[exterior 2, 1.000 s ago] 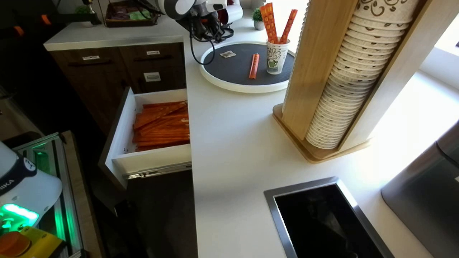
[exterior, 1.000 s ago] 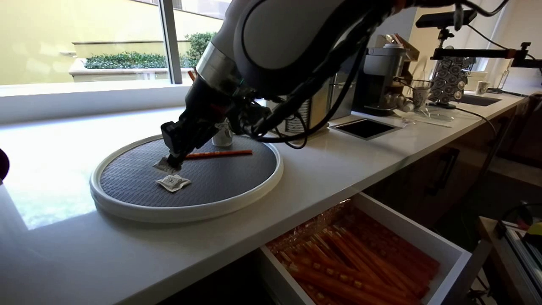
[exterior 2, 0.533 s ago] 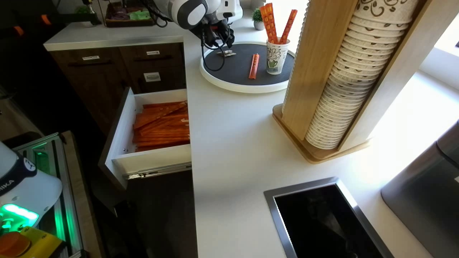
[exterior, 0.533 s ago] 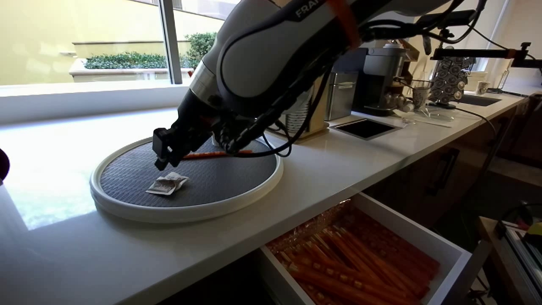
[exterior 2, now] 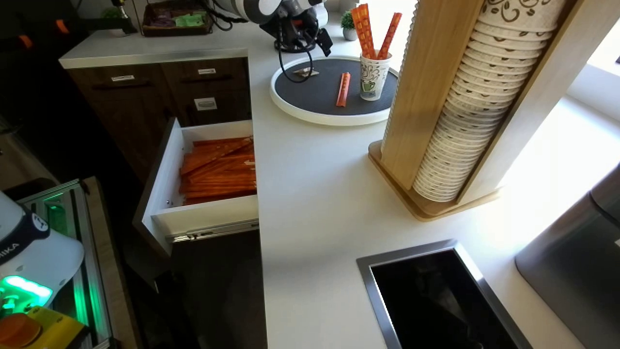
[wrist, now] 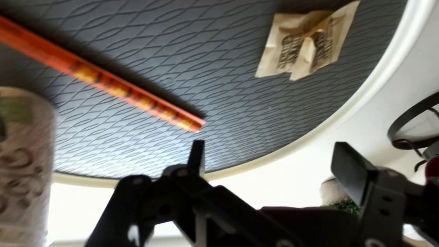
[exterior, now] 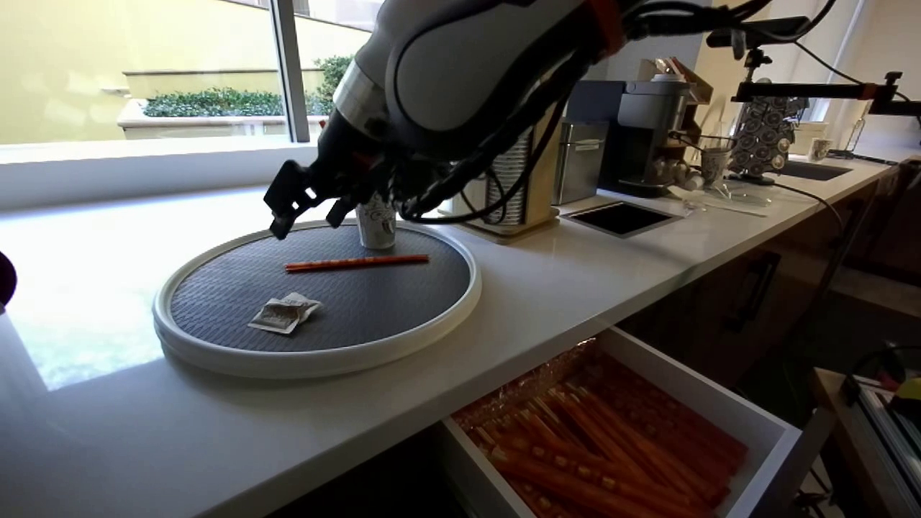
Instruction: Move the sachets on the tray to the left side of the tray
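Observation:
Two small whitish-beige sachets [exterior: 286, 313] lie overlapping on the dark grey surface of the round tray [exterior: 316, 364]. Closer up, in the wrist view, the sachets [wrist: 305, 44] look crumpled, with dark print, near the white tray rim [wrist: 394, 61]. Cables partly cover the sachets [exterior 2: 310, 71] in an exterior view. My gripper [exterior: 307, 224] hangs in the air above the tray, higher than the sachets and apart from them. Its fingers are spread wide with nothing between them, as the wrist view of the gripper [wrist: 270, 143] shows.
A red stick [exterior: 356, 263] lies on the tray beside the sachets. Behind it stands a patterned cup [exterior 2: 373, 80] holding more sticks. A cup tower [exterior 2: 465, 111], a small potted plant [exterior 2: 348, 26] and a pulled-out drawer [exterior: 611, 432] of sticks are nearby.
A second ago the gripper was down at one sachet. That sachet then came forward to overlap its neighbour and was let go. The gripper has opened and risen away.

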`<action>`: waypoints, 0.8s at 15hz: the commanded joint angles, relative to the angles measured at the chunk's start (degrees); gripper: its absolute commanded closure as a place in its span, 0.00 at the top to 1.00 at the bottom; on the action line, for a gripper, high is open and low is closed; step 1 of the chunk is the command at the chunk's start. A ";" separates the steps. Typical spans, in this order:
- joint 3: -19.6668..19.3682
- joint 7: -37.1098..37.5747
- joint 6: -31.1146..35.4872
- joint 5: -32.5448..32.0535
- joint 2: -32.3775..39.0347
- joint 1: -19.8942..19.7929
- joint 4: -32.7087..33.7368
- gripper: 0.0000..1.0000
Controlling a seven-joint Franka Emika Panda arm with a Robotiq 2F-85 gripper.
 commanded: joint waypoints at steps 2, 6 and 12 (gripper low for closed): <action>-3.13 0.43 -17.16 -5.92 -14.20 -0.02 -6.46 1.00; -1.74 -2.88 -38.22 -7.04 -23.22 -2.76 -7.37 1.00; -1.01 -4.53 -57.94 -9.46 -26.82 -4.74 -2.99 1.00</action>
